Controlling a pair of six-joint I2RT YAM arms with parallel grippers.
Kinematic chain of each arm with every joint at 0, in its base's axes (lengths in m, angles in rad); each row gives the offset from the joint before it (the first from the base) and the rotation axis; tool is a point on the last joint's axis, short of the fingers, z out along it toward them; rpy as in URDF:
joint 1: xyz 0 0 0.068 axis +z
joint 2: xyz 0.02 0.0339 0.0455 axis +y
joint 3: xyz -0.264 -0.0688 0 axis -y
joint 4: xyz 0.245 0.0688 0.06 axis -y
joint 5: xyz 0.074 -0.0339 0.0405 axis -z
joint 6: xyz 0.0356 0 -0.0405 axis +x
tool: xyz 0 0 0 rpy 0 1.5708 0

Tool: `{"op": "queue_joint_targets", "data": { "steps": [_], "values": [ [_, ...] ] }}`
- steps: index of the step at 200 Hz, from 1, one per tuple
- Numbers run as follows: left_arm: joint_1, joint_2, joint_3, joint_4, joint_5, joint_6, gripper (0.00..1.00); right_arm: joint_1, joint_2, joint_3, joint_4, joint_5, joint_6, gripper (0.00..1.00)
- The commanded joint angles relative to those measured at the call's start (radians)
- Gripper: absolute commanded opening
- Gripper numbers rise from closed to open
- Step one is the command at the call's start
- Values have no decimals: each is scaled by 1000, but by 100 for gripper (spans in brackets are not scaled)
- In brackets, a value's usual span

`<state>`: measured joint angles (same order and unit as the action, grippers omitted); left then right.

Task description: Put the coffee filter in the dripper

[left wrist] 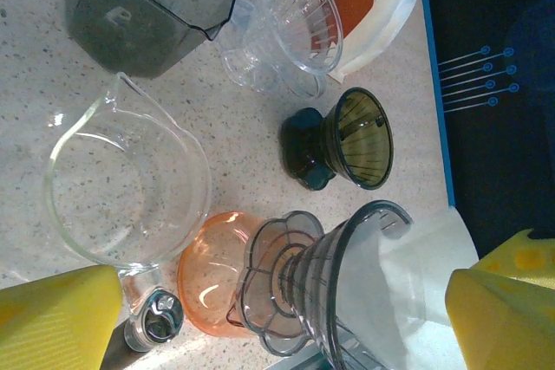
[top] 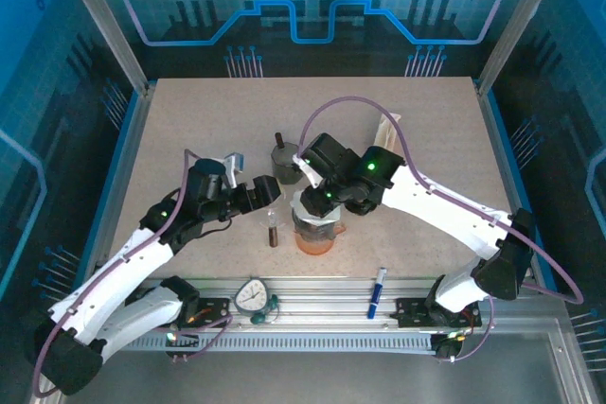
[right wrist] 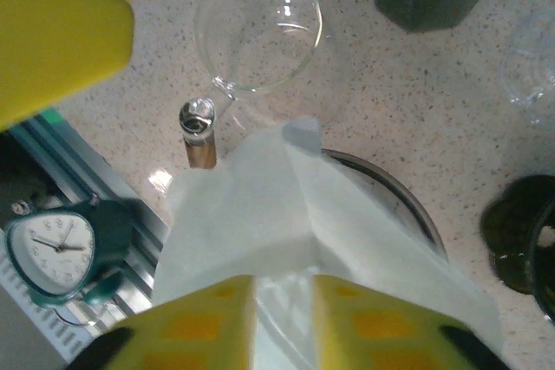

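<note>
My right gripper hangs over the dripper, jaws slightly apart around the top edge of the filter, so the paper can settle inside. The left gripper sits beside it, wide open and empty, probably to steady it.

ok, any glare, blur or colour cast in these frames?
Top external: blue cast from the enclosure, table evenly lit, sharp. Left wrist: bright highlights on the glass pitcher, yellow tool fingers blurred. Right wrist: filter soft up close, glare spot beside the pitcher's handle.
</note>
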<state>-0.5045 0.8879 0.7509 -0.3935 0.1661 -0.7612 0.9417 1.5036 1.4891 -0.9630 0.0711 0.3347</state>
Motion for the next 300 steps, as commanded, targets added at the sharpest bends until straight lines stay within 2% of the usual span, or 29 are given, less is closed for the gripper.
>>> {"op": "queue_joint_targets", "data": {
  "steps": [1, 35, 60, 83, 156, 186, 261, 283, 300],
  "values": [
    [-18, 5, 25, 8, 13, -9, 93, -1, -48, -13, 40, 10, -8, 39],
    [-55, 15, 46, 14, 1, -10, 84, -12, -148, -43, 56, 71, 2, 59],
    [-121, 54, 74, 24, -31, 1, 78, -42, -210, -116, 60, 110, 36, 63],
    [-163, 97, 94, 25, -58, 11, 72, -70, -241, -186, 80, 92, 51, 55],
    [-181, 128, 79, 33, -74, -4, 49, -74, -225, -256, 114, 67, 40, 16],
    [-181, 137, 65, 43, -75, -8, 41, -67, -205, -253, 114, 79, 30, 7],
    [-180, 166, 40, 57, -76, 2, 29, -53, -174, -259, 115, 109, 23, 5],
    [-181, 163, 34, 46, -92, -1, 30, -49, -170, -261, 116, 112, 23, 5],
    [-180, 149, 39, 28, -111, 7, 39, -46, -169, -259, 116, 113, 22, 5]
  ]
}}
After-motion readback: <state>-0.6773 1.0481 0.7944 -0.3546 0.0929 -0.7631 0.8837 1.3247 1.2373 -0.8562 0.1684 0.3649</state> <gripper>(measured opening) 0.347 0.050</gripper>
